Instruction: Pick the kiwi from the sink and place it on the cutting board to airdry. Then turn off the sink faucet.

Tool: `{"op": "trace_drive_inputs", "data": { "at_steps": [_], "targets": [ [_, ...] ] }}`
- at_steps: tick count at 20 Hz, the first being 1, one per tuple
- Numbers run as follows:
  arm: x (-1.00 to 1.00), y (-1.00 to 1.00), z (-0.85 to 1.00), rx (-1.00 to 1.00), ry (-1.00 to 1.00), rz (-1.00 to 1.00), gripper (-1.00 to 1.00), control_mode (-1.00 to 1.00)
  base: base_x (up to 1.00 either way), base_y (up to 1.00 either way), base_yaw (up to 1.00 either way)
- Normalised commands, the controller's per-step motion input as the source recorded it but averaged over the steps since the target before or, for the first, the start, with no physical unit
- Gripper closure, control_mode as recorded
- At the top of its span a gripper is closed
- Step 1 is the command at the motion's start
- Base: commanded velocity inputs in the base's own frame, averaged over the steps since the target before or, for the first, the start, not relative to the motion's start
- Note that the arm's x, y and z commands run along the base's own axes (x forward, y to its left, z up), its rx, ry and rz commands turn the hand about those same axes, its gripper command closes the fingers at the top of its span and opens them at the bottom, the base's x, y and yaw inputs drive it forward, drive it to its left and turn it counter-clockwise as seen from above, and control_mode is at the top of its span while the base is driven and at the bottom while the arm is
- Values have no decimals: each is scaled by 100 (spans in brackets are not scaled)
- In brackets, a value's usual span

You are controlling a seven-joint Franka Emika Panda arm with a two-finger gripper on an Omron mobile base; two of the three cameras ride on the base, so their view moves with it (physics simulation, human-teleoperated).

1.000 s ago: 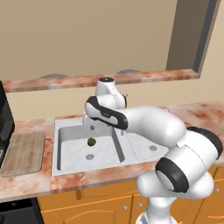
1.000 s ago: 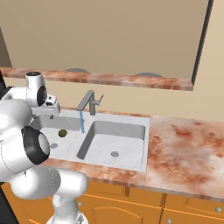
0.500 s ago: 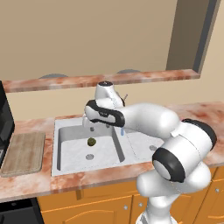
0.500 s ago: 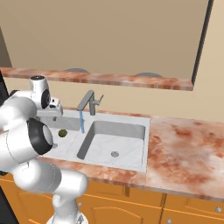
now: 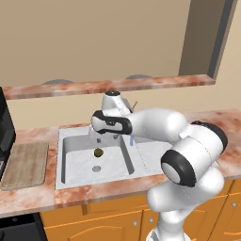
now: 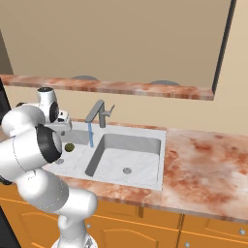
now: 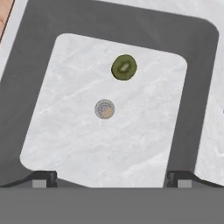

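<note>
The kiwi [image 5: 98, 152] [image 6: 69, 147] lies on the floor of the left basin of the sink [image 5: 94, 180] [image 6: 162, 160], just behind the round drain [image 7: 104, 109]. In the hand view the kiwi [image 7: 124, 67] sits above and a little right of the drain. My gripper [image 5: 100, 138] [image 7: 111, 179] hangs open over that basin, well above the fruit, with nothing between its fingertips [image 7: 43, 178]. The cutting board [image 5: 26, 164] lies on the counter left of the sink. The sink faucet [image 6: 99, 112] stands behind the basins, and a blue water stream [image 6: 90, 134] runs from its spout.
A raised ledge [image 5: 117, 85] with two grey plates runs along the wall behind the sink. A dark appliance [image 5: 4, 127] stands at the far left beside the board. Marbled counter [image 6: 208, 160] stretches right of the sink.
The hand has sunk slightly over the left basin while the arm's elbow swung out. The kiwi, the board and the running water have not changed.
</note>
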Motion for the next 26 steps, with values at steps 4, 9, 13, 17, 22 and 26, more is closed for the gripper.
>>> {"op": "trace_drive_inputs", "data": {
  "at_steps": [4,9,13,17,22,26],
  "targets": [
    [13,0,-7,-2,0,0,-100,-100,0,0,0],
    [11,0,-13,-3,0,0,-100,-100,0,0,0],
    [6,0,-17,-3,0,-1,-100,-100,0,0,0],
    [8,0,-19,-2,0,-1,-100,-100,0,0,0],
    [15,0,-19,-1,0,0,-100,-100,0,0,0],
    [20,0,-16,-1,0,-2,-100,-100,0,0,0]
  ]
}}
